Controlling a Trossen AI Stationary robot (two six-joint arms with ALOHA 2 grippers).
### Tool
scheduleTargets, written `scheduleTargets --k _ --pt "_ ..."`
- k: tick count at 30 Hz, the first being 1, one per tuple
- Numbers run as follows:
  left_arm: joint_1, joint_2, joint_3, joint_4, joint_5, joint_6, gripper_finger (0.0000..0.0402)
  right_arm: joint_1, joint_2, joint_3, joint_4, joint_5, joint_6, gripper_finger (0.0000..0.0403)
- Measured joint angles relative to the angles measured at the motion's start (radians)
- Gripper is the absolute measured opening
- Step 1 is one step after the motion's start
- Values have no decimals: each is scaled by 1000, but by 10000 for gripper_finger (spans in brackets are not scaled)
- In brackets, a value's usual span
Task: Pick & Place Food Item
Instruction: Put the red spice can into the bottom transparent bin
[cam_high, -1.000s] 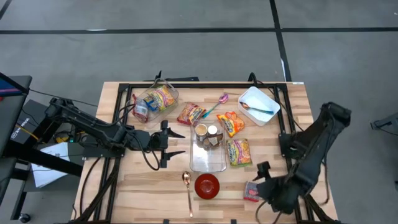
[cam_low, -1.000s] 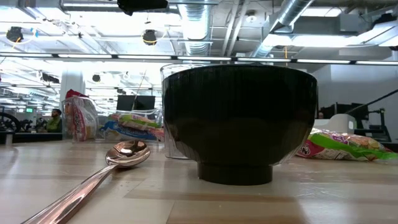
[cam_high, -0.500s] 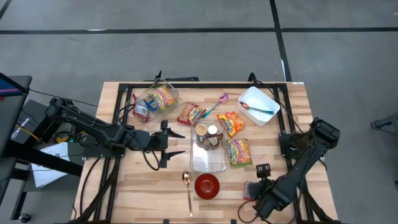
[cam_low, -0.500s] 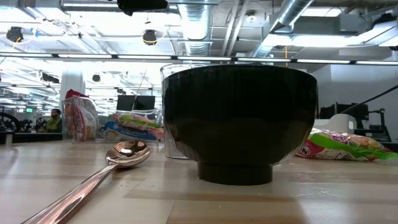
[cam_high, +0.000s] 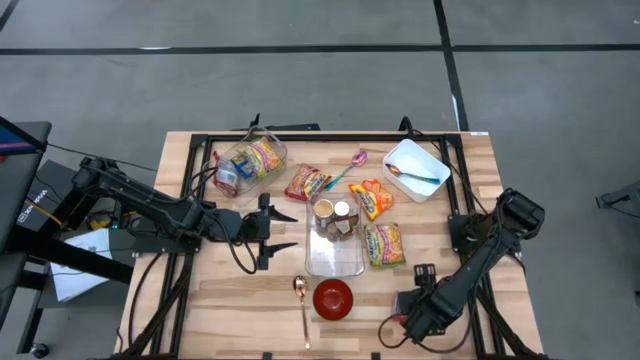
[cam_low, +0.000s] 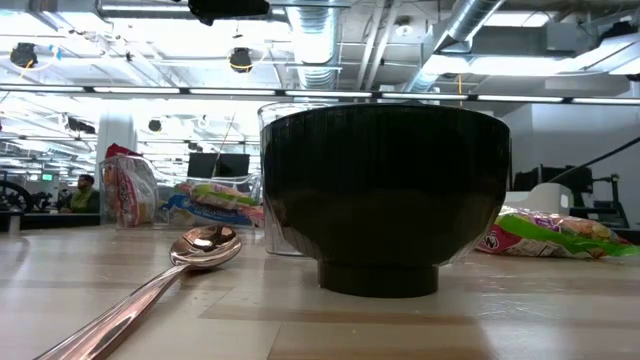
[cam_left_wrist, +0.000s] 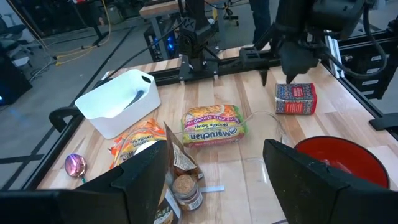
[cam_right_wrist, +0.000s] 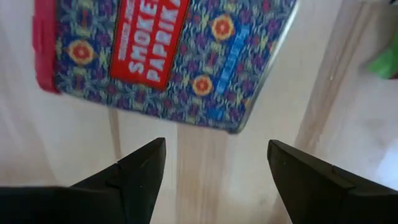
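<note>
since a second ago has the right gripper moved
Yes. In the high view the right gripper has come down to just above the paprika tin.

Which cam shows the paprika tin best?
Right wrist view: the paprika tin is large in the upper left of the frame, label readable. The left wrist view shows it whole but small; the high view has it mostly hidden under the right arm; the low view misses it.
</note>
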Motion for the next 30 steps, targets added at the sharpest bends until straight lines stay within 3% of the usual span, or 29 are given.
scheduleTargets --k 17,30 --pt "0 0 0 -1 0 -2 257 -58 0 1 140 85 10 276" --pt "0 0 0 -1 0 -3 257 -41 -2 14 -17 142 33 276"
